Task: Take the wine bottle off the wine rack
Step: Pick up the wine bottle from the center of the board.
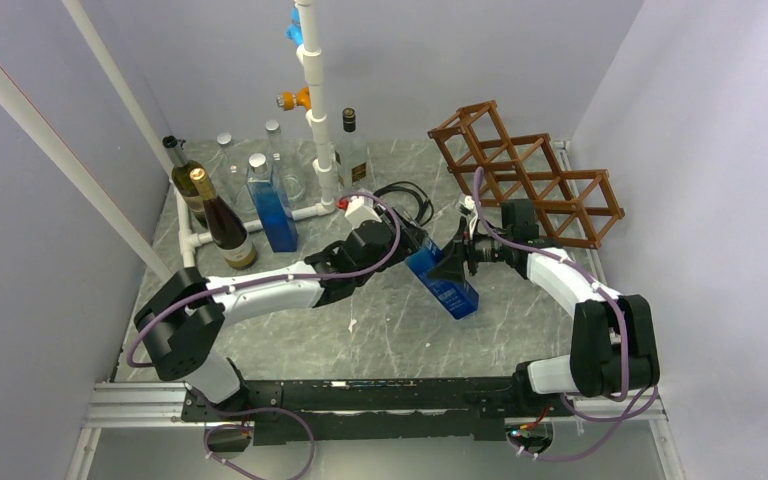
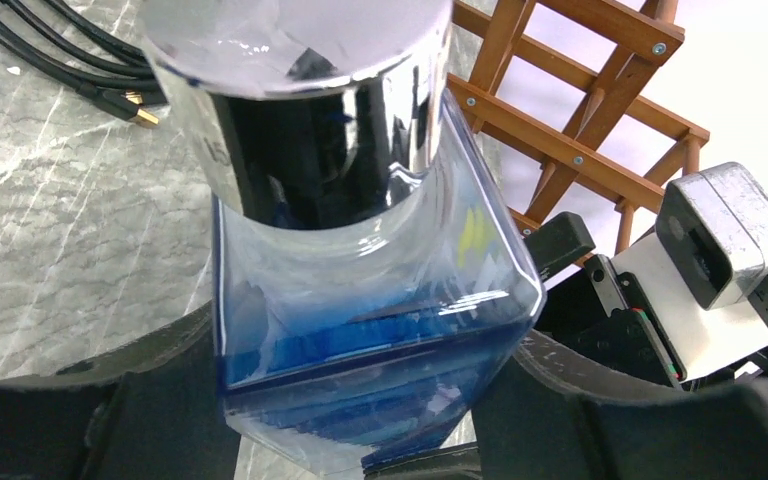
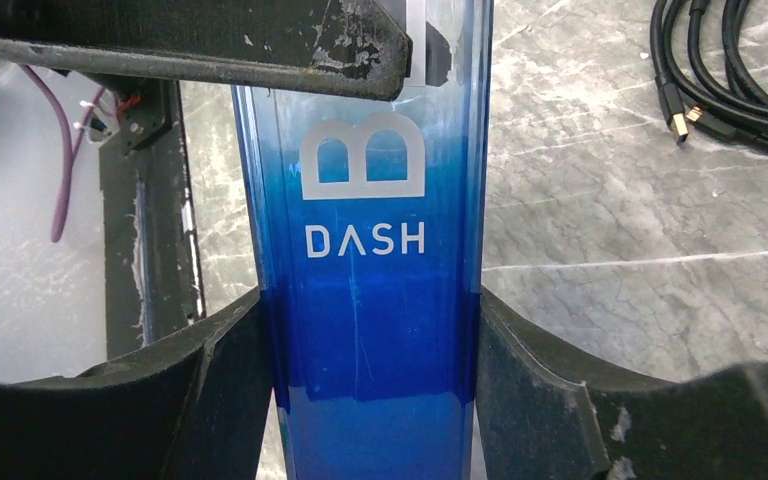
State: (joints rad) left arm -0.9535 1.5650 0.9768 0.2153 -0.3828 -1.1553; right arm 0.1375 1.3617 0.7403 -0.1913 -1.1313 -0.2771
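Observation:
A square blue bottle marked "DASH", with a silver cap, hangs tilted above the middle of the table, clear of the rack. My left gripper is shut on its shoulder just below the cap. My right gripper is shut on the dark blue body. The bottle fills the gap between the right fingers, and a left finger crosses its far end. The reddish-brown wine rack stands at the back right with no bottle showing in its cells. It also shows in the left wrist view.
Two dark wine bottles, a second blue bottle and three clear bottles stand at the back left around a white pipe stand. Black cables lie behind the grippers. Walls close in left and right.

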